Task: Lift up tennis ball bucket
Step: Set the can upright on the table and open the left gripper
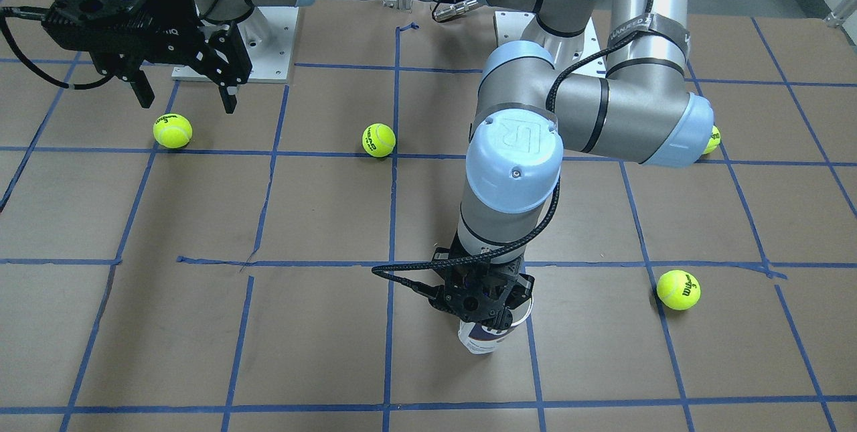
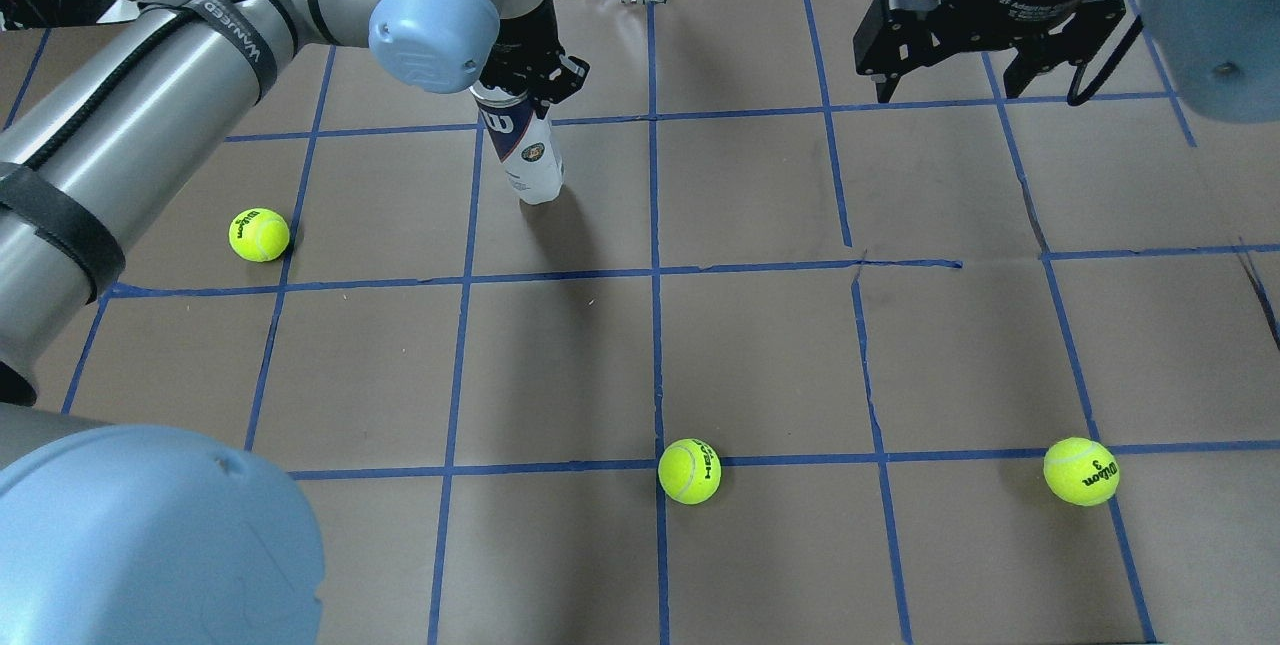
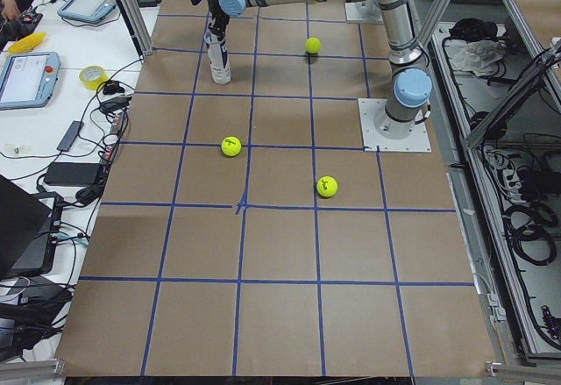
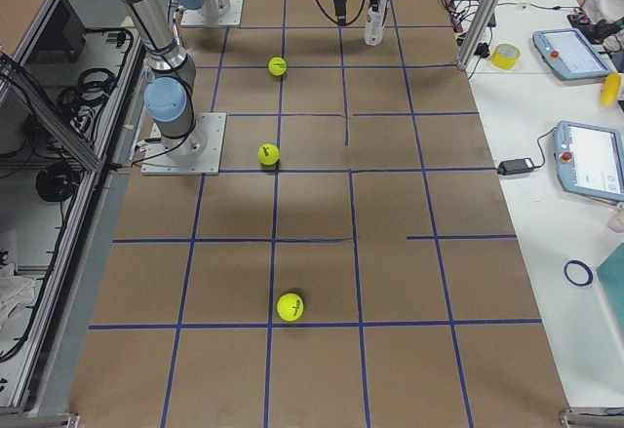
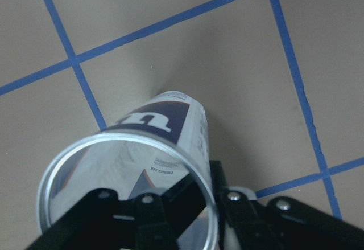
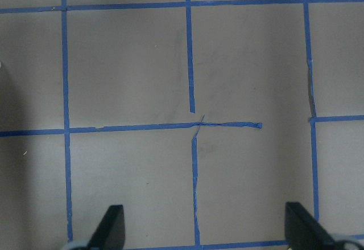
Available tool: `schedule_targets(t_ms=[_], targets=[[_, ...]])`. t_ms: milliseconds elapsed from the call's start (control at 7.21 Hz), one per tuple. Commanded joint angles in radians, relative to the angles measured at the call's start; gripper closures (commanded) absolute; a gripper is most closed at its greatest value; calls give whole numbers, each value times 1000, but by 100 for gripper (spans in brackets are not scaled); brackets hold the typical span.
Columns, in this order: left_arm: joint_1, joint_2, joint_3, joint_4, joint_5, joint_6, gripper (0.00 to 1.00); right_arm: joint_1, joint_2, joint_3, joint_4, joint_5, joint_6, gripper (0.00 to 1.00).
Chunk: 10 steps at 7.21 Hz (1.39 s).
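Note:
The tennis ball bucket (image 2: 527, 150) is a slim clear tube with a white and navy label. It stands tilted near the middle of the table, and also shows in the front view (image 1: 483, 339) and the left wrist view (image 5: 162, 126). My left gripper (image 2: 530, 77) is shut on its open top end, with fingers (image 5: 236, 207) at the rim. I cannot tell whether its base touches the table. My right gripper (image 2: 950, 85) is open and empty, hovering above the table on the far right; in its wrist view (image 6: 207, 233) only taped paper lies below.
Loose yellow-green tennis balls lie on the brown paper with its blue tape grid: one left of the tube (image 2: 259, 234), one near centre front (image 2: 689, 471), one at front right (image 2: 1081, 471). A fourth (image 1: 711, 139) is half hidden behind the left arm.

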State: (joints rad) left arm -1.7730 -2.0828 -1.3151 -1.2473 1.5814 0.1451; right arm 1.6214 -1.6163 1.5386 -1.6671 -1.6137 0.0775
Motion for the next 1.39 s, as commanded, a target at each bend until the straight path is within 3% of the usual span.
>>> schedule_targets(t_ms=[0,693,1248], targets=[[0,12,-3,-12,-34,-10,0,0,-1,6,0,0,-1,1],[10,177,54,-200,-8,-28,0,0,-1,6,1,-2,-2,1],[206,322,19,-331,-11,-85,0,-3,-1,6,1,-2,-4,1]])
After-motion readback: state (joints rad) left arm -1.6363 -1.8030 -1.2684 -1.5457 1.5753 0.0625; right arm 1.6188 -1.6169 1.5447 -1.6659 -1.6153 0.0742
